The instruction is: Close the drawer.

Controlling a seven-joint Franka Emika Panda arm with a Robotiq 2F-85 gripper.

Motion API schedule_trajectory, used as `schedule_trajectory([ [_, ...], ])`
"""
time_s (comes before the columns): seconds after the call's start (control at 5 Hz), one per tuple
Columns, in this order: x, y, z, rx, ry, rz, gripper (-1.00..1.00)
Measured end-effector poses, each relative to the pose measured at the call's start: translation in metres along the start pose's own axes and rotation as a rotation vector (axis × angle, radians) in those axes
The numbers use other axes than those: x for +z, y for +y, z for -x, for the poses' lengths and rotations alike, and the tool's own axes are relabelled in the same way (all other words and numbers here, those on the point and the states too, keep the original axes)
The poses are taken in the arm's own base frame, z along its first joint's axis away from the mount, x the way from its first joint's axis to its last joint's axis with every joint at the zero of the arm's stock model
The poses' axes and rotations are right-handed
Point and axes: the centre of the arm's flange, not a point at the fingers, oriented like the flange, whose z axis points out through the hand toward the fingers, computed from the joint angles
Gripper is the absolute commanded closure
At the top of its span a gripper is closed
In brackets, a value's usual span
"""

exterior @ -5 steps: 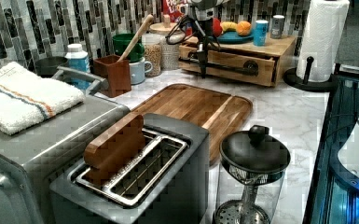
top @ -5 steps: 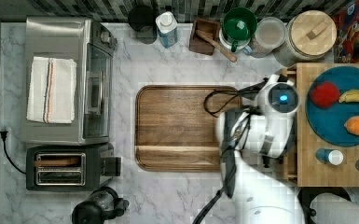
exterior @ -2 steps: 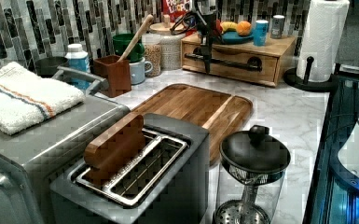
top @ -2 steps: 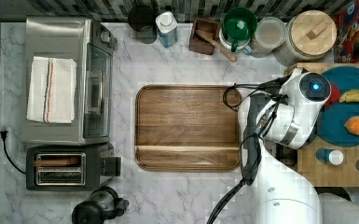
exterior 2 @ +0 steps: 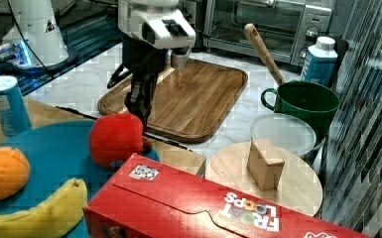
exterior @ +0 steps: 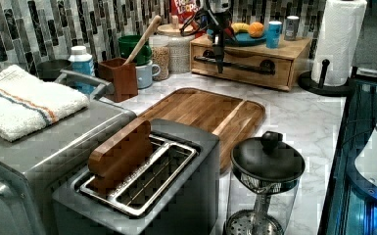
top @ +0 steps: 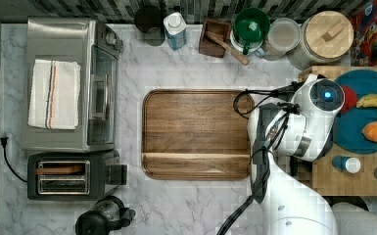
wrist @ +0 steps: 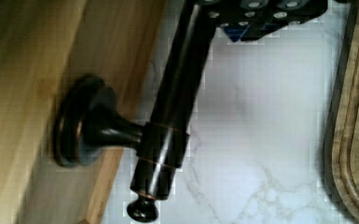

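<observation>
Right against drawer (exterior: 245, 66): claw (exterior: 219, 54)

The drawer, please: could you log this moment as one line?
drawer: flush with box front | gripper: at handle bar | board: untouched

White grey-veined marble countertop (top: 200, 205) carries:
- dark brown rounded-corner wooden cutting board (top: 196, 133), centre
- stainless toaster oven (top: 63, 83), at the top view's left
- dark grey two-slot toaster (top: 63, 176), just beside the oven
- black-lidded glass French press (exterior: 264, 183), near the toaster
- light bamboo drawer box (exterior: 247, 61), at the top view's right, front face flush
- black-based paper towel stand (exterior: 335, 44), beside the box in the left view
- along the tiled wall: blue white-capped bottle (top: 175, 29), brown wooden utensil holder (top: 214, 36), green mug (top: 250, 27), wooden-lidded glass jar (top: 325, 36)
</observation>
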Motion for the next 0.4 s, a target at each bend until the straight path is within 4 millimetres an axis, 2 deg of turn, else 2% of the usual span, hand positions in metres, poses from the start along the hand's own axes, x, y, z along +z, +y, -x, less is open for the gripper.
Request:
schedule_trajectory([
  [0.2, -0.0125, 0.0053, 0.0071, 0.029, 0.023, 0.004, 1.0],
  [0.4, -0.0142, 0.0057, 0.0075, 0.044, 0.025, 0.004, 1.0],
])
